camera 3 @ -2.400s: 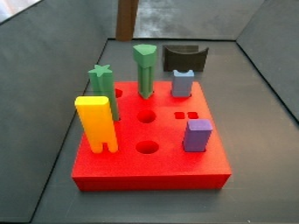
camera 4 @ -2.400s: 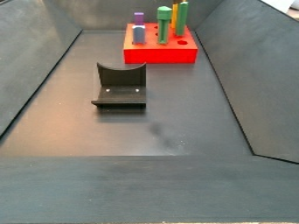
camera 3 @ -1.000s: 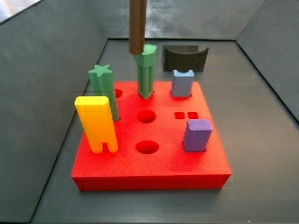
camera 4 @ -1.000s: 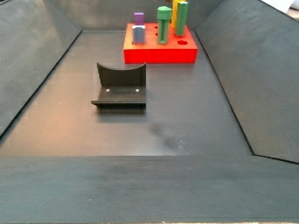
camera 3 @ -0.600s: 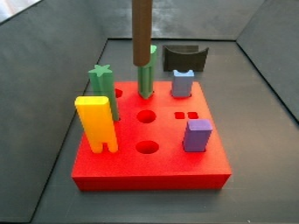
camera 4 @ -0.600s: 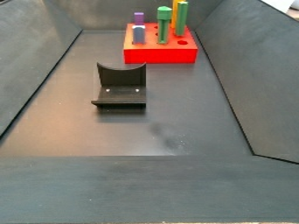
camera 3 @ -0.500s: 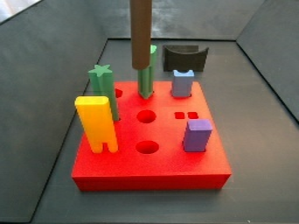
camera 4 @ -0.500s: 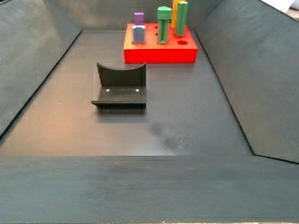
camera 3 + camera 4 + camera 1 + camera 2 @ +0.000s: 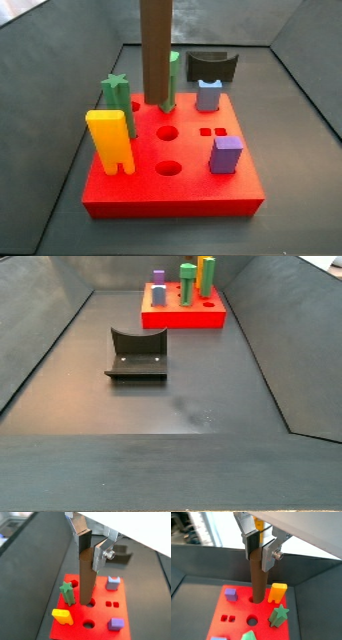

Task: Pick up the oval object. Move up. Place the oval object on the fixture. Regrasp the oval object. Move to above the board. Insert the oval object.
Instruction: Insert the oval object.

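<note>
The oval object (image 9: 156, 50), a tall dark brown peg, hangs upright over the red board (image 9: 187, 195), its lower end a little above the middle holes. In both wrist views my gripper (image 9: 91, 548) (image 9: 259, 549) is shut on the top of the oval object (image 9: 85, 579) (image 9: 257, 582), silver fingers on either side. Its lower end lines up with a round hole (image 9: 254, 601) beside the yellow block (image 9: 278, 592). The fixture (image 9: 138, 354) stands on the floor apart from the board (image 9: 183, 316). Neither side view shows the gripper.
On the board stand a green star peg (image 9: 116, 95), a green triangular-topped peg (image 9: 171, 72), a yellow notched block (image 9: 108, 140), a blue-grey peg (image 9: 210, 95) and a purple block (image 9: 226, 155). Dark bin walls slope up around the floor.
The oval object has come down in the side view, from near the top of the frame to just above the board, and shifted slightly right. The pegs on the board have not moved.
</note>
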Motion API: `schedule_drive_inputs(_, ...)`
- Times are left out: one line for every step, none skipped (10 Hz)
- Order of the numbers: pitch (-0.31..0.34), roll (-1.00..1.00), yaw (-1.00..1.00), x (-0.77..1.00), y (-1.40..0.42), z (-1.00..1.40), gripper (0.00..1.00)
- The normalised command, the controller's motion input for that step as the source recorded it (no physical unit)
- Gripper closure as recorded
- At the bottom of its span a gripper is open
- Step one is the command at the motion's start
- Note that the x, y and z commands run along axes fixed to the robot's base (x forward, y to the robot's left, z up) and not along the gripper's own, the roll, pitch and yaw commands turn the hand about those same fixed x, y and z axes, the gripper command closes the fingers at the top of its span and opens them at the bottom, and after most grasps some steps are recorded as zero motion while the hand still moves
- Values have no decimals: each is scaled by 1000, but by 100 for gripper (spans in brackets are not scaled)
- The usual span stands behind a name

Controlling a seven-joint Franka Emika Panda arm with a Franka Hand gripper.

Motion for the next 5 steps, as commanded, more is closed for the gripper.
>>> schedule_drive_inputs(0, 0, -966, 0, -223, -260, 100)
schedule_drive_inputs(0, 10, -1000, 0, -126, -266, 100)
schedule_drive_inputs(0, 21, -1000, 0, -103, -274, 100)
schedule_drive_inputs(0, 21, -834, 189, -137, -260, 100)
schedule_drive_inputs(0, 24, -711, 331, -171, -251, 100)
